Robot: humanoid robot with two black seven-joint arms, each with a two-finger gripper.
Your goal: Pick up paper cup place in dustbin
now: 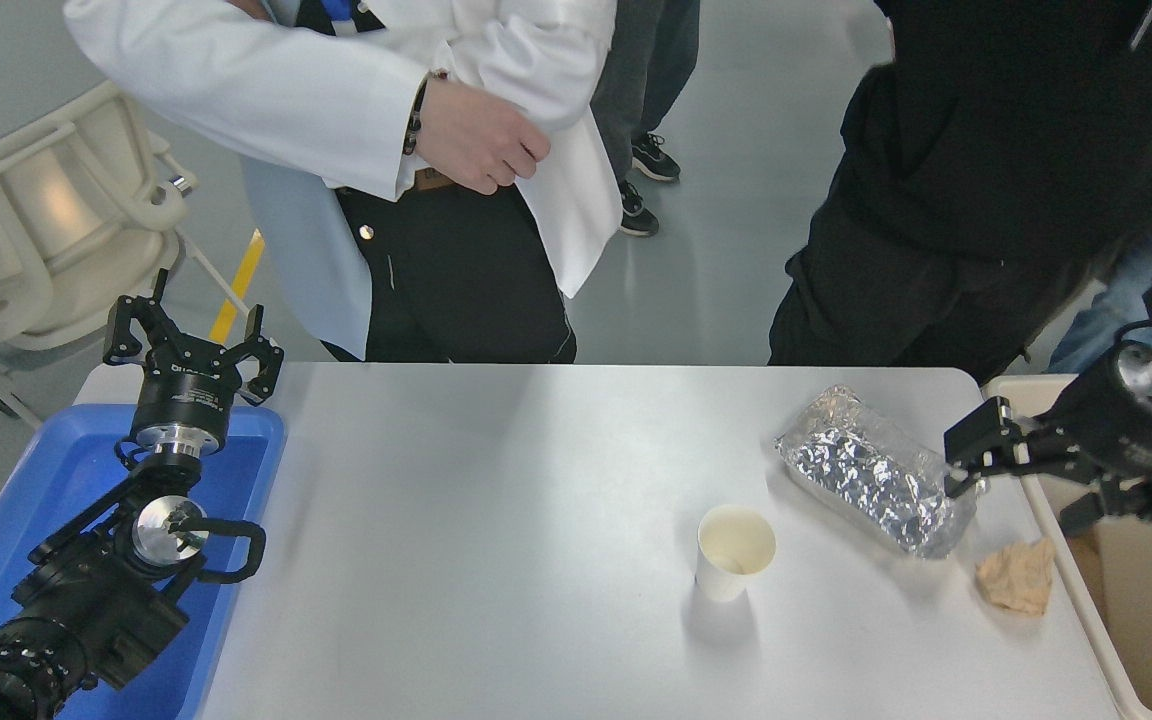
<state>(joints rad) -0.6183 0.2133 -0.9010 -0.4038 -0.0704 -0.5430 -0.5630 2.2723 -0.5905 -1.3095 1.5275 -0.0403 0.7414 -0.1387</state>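
White table [496,520] on grey floor – paper cup [733,551] upright; left gripper's [191,345] jaws apart, right gripper's [976,455] apart too

You can see small white print on the left gripper [194,340], but it is too small to read.
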